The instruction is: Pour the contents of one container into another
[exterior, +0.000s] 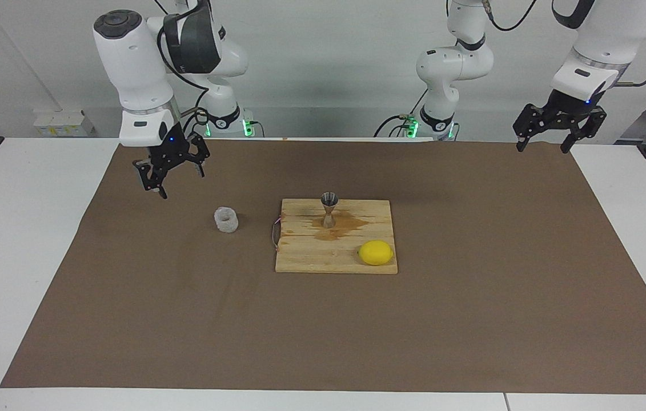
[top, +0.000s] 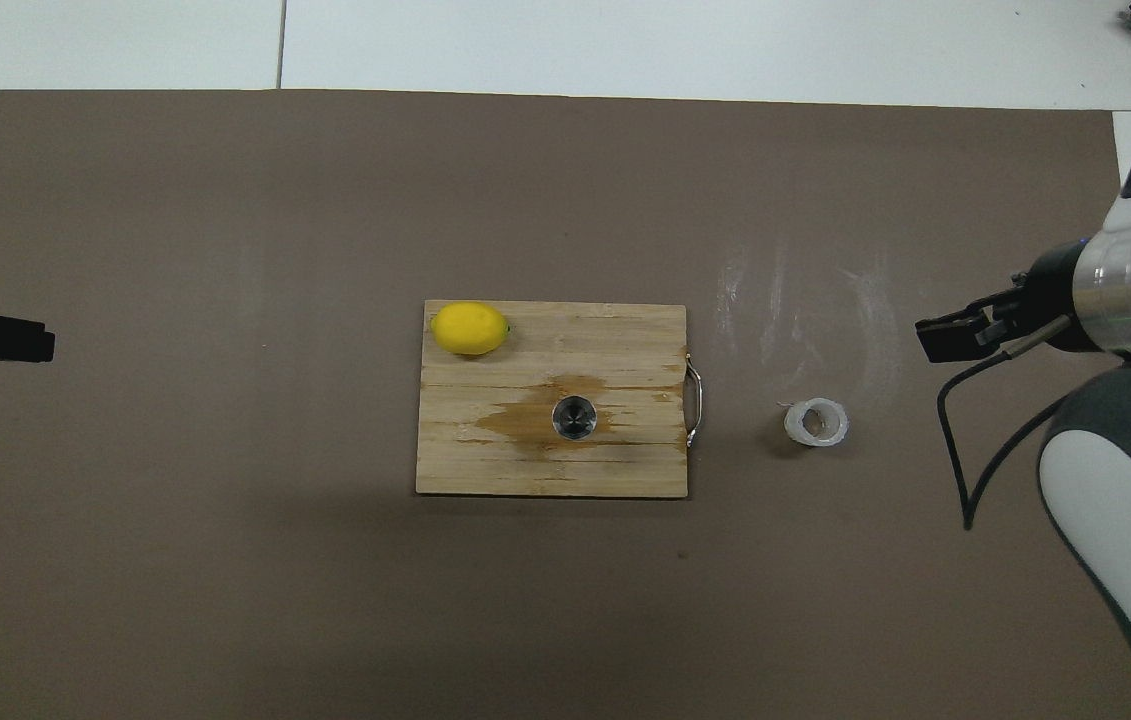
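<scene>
Pouring looks done, judging by the wet stain around your jigger (exterior: pixel 329 209) on the board (exterior: pixel 351 260). Your glass cup (exterior: pixel 226 220) stands upright on the surface toward the right arm's end. Both the right hand (exterior: pixel 171 171) and the waiting left hand (exterior: pixel 559 127) hang released, grasping nothing.

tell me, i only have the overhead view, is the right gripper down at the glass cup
observer: No. The right gripper hangs open, well above the mat, clear of the glass cup.
operator: is the jigger standing or tipped
observer: The jigger stands upright on the cutting board.
operator: and the left gripper, i just see a tip
observer: The left gripper waits open, raised over the mat's edge at the left arm's end.
</scene>
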You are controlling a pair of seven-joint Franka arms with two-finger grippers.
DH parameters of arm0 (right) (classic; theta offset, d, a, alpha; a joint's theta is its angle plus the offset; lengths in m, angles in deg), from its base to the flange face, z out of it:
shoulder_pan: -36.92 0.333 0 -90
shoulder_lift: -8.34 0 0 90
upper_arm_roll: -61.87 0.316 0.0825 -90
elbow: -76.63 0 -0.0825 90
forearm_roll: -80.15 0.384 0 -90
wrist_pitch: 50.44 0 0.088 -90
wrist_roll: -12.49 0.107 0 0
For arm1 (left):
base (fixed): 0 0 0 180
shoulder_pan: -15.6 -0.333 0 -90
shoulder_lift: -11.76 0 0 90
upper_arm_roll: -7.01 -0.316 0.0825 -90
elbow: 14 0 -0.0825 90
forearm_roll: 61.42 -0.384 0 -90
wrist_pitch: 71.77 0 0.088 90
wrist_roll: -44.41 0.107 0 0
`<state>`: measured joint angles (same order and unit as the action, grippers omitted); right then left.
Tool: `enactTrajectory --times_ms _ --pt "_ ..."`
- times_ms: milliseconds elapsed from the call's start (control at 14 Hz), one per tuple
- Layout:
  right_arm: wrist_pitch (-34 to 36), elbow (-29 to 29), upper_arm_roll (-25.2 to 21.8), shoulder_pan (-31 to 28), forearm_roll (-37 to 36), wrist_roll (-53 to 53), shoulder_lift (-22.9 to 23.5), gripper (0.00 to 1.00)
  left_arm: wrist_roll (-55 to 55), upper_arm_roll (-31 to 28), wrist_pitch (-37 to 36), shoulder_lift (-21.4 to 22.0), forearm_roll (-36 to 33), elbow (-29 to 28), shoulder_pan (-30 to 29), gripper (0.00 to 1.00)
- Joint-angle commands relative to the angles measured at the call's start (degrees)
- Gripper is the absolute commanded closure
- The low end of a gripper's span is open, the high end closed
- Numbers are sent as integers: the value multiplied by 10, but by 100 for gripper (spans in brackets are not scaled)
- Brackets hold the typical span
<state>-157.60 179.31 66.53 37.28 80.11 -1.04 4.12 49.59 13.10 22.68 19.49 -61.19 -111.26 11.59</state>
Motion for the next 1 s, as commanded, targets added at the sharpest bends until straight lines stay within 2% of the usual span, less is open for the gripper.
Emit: enactTrajectory --times_ms 0,214,357,929 --pt "44 -35 3 -7 -3 153 5 0 -4 -1 -8 8 -12 -2 1 0" --pt "79 -76 3 -10 -2 270 18 0 -4 -1 -8 8 -12 -2 1 0" --pt "117 -106 3 -14 -5 293 30 0 -4 -1 -8 9 -12 -2 1 0" --pt "130 -71 4 -25 4 280 14 0 -4 -1 -7 9 -12 -2 1 0"
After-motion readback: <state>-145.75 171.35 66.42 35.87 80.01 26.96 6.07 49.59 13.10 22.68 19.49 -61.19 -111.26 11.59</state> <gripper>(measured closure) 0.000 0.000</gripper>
